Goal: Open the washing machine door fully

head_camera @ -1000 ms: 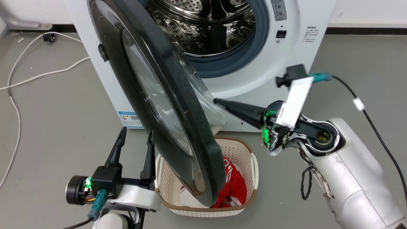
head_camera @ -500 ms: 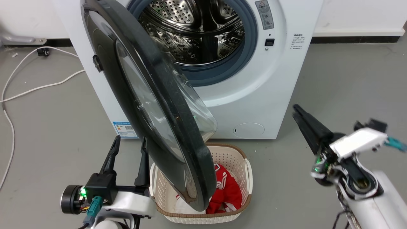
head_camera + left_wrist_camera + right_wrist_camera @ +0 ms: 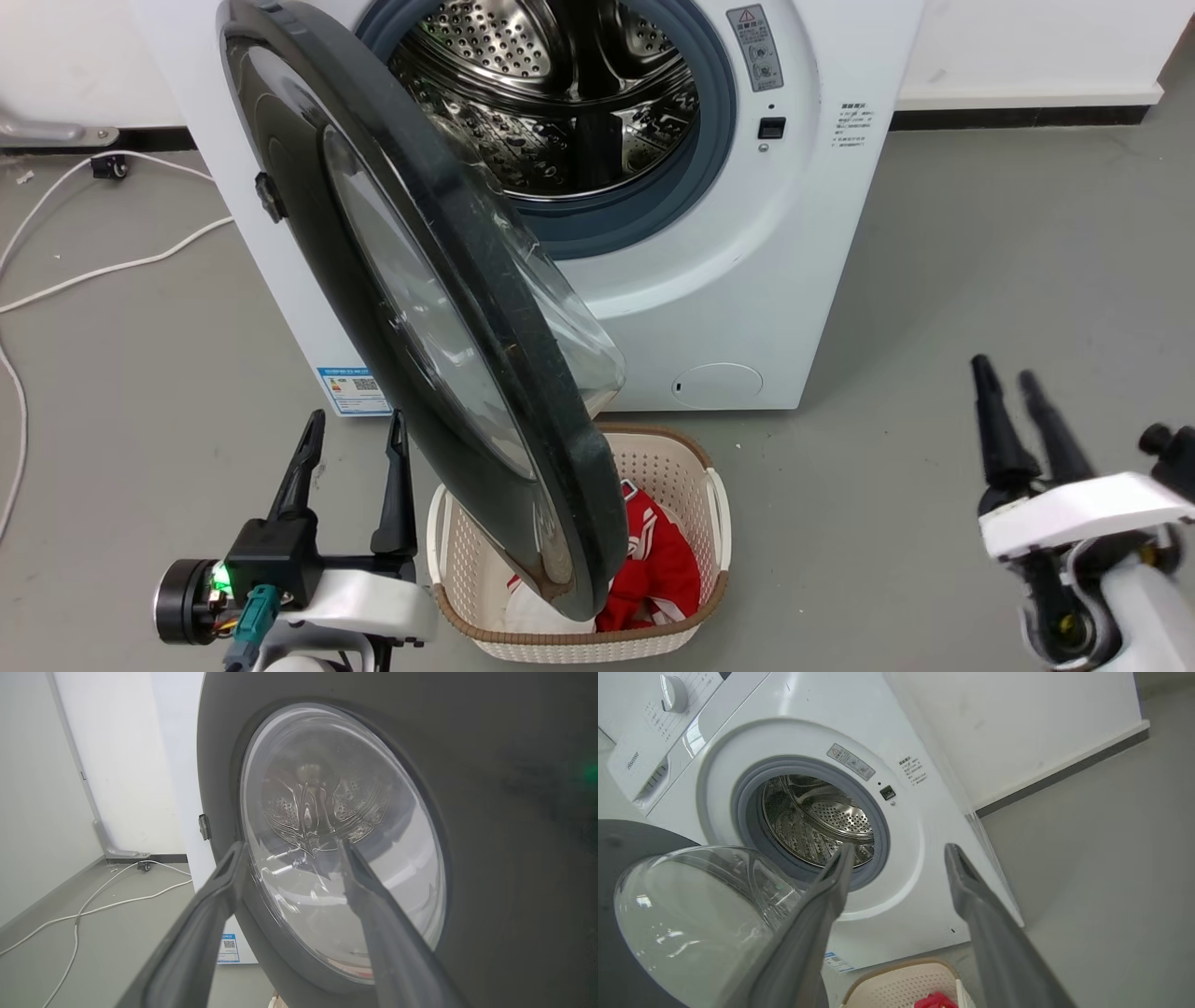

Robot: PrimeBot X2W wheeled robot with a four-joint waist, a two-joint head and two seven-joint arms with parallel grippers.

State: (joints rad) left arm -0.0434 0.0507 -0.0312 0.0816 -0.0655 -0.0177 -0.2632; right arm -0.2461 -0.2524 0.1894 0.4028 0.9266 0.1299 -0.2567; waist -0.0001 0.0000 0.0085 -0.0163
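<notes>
The washing machine door [image 3: 420,308], a big glossy black disc with a bulging clear glass bowl, stands swung out from the white machine [image 3: 775,252], hinged at its left, its edge over the basket. The steel drum [image 3: 551,93] lies exposed. My left gripper [image 3: 353,425] is open at the lower left, just left of the door's lower rim, touching nothing; in the left wrist view the door [image 3: 490,812] fills the space beyond the left gripper [image 3: 289,847]. My right gripper [image 3: 1001,366] is open at the lower right, well clear of the door. The right wrist view shows the glass bowl [image 3: 691,914] left of the right gripper [image 3: 899,848].
A cream laundry basket [image 3: 695,485] with red and white clothes sits on the grey floor under the door's lower edge. White cables [image 3: 103,271] trail over the floor at the left. A small round white flap [image 3: 717,385] is low on the machine front.
My right gripper has drawn back from the door's inner side to the lower right and now points up. The head camera has shifted. The door's angle looks about the same.
</notes>
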